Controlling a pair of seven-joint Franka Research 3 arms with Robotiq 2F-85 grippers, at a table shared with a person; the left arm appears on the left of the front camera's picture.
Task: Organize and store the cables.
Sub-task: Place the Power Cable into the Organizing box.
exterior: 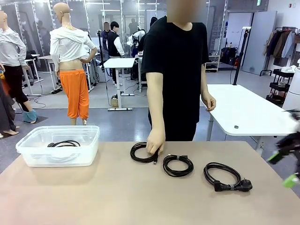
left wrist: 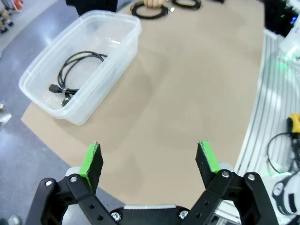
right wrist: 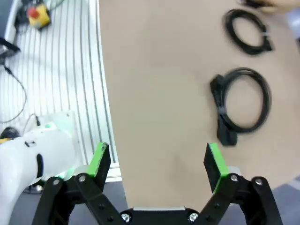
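Observation:
Three coiled black cables lie in a row on the tan table. The person's hand (exterior: 154,143) rests on the left coil (exterior: 140,153). The middle coil (exterior: 178,165) is tied with a band, and the right coil (exterior: 227,177) has a chunky plug. A fourth cable (exterior: 64,144) lies inside the clear plastic bin (exterior: 28,150) at the left. My right gripper (exterior: 284,168) is blurred at the right edge. In its wrist view it (right wrist: 158,161) stands open, above the table beside the plug coil (right wrist: 241,103). My left gripper (left wrist: 150,161) is open over the near table edge, short of the bin (left wrist: 117,56).
The table's near edge borders a ribbed metal base (right wrist: 56,70) with a yellow device (right wrist: 37,14) on it. A white table (exterior: 248,112) stands behind the person at the right. Bare tabletop (exterior: 117,192) lies between the bin and the coils.

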